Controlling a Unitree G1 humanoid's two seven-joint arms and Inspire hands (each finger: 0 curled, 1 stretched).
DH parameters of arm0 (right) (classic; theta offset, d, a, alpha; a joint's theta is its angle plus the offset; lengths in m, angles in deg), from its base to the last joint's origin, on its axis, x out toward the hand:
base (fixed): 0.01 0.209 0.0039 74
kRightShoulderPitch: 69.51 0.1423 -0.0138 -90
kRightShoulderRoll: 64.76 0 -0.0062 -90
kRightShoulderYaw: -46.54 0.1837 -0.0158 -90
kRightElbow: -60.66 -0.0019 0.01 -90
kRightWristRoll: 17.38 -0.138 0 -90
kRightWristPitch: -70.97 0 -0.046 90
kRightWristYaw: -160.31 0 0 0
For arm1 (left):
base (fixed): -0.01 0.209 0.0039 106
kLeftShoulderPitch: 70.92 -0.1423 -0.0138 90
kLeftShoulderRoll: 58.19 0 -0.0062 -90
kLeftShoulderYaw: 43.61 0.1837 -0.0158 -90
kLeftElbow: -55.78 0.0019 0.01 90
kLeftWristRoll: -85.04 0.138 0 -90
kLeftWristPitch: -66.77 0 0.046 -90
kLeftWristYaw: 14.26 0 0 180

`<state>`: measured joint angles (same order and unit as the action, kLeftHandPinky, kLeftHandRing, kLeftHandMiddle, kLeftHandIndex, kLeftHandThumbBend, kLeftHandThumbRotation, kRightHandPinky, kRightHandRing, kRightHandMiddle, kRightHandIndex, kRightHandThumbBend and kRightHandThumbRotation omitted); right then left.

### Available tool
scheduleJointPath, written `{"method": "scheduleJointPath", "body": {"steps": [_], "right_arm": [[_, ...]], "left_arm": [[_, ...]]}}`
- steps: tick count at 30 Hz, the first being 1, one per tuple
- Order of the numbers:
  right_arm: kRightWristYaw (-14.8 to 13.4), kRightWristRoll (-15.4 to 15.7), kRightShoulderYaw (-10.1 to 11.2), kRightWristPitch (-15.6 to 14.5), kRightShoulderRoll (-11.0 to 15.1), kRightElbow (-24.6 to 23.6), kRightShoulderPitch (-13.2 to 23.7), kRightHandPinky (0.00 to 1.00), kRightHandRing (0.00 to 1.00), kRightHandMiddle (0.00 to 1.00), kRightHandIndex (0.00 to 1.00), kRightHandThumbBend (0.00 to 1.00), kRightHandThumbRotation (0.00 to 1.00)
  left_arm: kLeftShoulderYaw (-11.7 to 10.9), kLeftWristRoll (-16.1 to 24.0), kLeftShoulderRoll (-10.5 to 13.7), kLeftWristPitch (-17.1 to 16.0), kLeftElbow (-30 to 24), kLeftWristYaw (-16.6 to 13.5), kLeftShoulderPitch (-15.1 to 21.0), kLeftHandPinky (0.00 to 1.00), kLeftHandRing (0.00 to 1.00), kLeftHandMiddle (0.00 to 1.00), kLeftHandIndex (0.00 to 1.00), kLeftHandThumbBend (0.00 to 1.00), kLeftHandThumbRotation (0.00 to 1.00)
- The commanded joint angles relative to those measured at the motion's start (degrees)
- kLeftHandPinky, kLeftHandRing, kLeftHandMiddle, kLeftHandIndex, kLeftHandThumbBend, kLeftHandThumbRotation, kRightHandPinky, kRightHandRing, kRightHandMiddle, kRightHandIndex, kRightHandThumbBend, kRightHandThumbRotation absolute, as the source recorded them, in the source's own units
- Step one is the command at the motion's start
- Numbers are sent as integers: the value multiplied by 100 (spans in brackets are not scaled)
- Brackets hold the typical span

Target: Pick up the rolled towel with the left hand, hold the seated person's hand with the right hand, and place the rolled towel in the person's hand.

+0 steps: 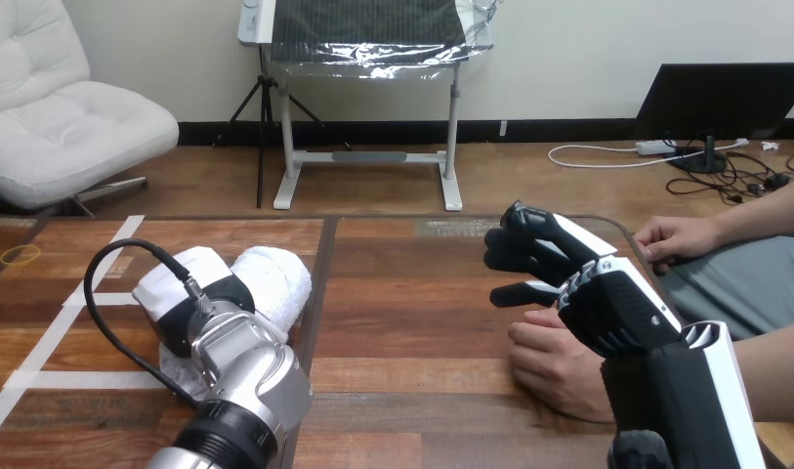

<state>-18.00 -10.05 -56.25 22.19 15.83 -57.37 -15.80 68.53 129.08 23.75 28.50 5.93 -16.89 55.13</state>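
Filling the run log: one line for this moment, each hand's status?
left hand on rolled towel, grip unclear | right hand open above person's nearer hand on table

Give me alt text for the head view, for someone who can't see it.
The robot's right hand hangs over the person's nearer hand, which rests on the wooden table. Its left hand is on the white rolled towel.
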Motion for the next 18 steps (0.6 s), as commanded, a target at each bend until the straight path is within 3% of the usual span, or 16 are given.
{"method": "scheduleJointPath", "body": {"steps": [1,8,13,15,16,18], "right_arm": [[-44,-28,7,135,-116,-135,273,64,76,78,81,90,100],[-60,-19,16,158,-132,-134,261,63,75,77,81,90,100],[-72,1,19,158,-148,-152,246,63,75,77,80,91,100],[-78,11,18,163,-156,-156,245,63,75,77,80,91,100],[-82,11,16,173,-161,-155,246,63,75,77,80,91,100],[-88,9,12,186,-165,-153,246,62,74,77,80,90,100]], "left_arm": [[-100,-86,-33,-295,304,-539,465,78,92,94,88,94,5],[-352,-441,-100,-651,766,-1130,561,53,83,90,86,93,1],[-486,-690,-109,-1016,1160,-1490,642,43,74,84,82,92,0],[-514,-774,-105,-1138,1295,-1578,675,37,63,77,78,90,0],[-519,-813,-96,-1229,1392,-1620,692,37,63,77,78,90,0],[-517,-866,-87,-1338,1524,-1682,724,31,51,67,73,87,0]]}}
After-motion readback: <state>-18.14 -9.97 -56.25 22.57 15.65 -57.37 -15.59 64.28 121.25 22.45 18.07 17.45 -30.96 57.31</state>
